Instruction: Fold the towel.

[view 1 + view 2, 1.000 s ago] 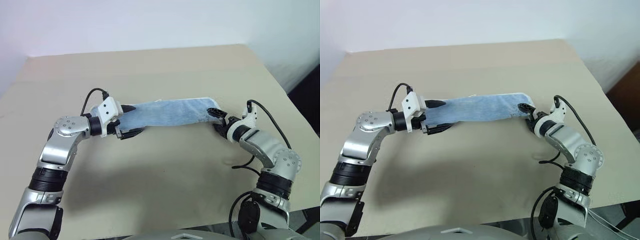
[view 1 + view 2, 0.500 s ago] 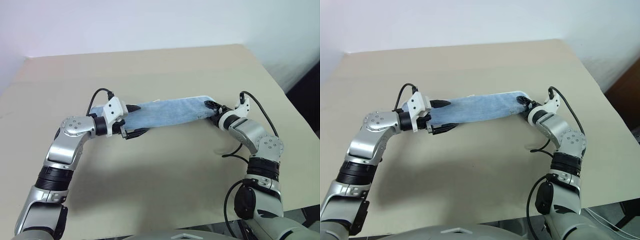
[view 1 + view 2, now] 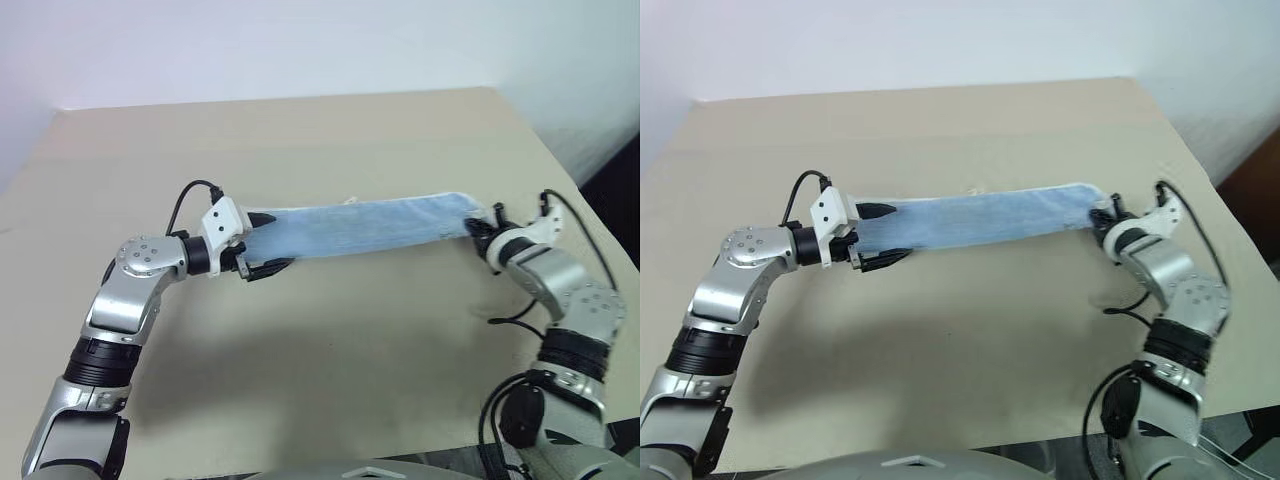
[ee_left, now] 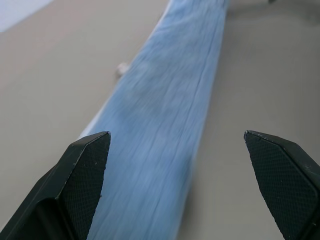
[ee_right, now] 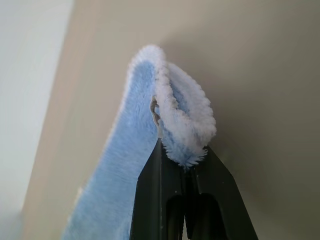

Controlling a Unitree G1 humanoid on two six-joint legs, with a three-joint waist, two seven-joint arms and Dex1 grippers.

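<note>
The light-blue towel [image 3: 360, 228] lies as a long narrow strip across the middle of the beige table [image 3: 330, 340]. Its small loop [image 3: 350, 200] sticks out from the far edge. My left gripper [image 3: 265, 243] is open at the strip's left end, one black finger on each side of the cloth. In the left wrist view the towel [image 4: 160, 125] runs away between the wide-apart fingertips [image 4: 95, 150]. My right gripper [image 3: 476, 229] is shut on the right end. In the right wrist view the cream-edged corner of the towel [image 5: 185, 125] is pinched between its closed fingers [image 5: 150, 190].
The tabletop's right edge [image 3: 575, 190] runs close beside my right arm, with a dark gap [image 3: 620, 180] past it. A white wall [image 3: 300, 45] stands behind the table's far edge.
My right gripper has closed on the towel's right end and moved to the right, sliding the whole strip along with it. My left gripper has stayed open in place.
</note>
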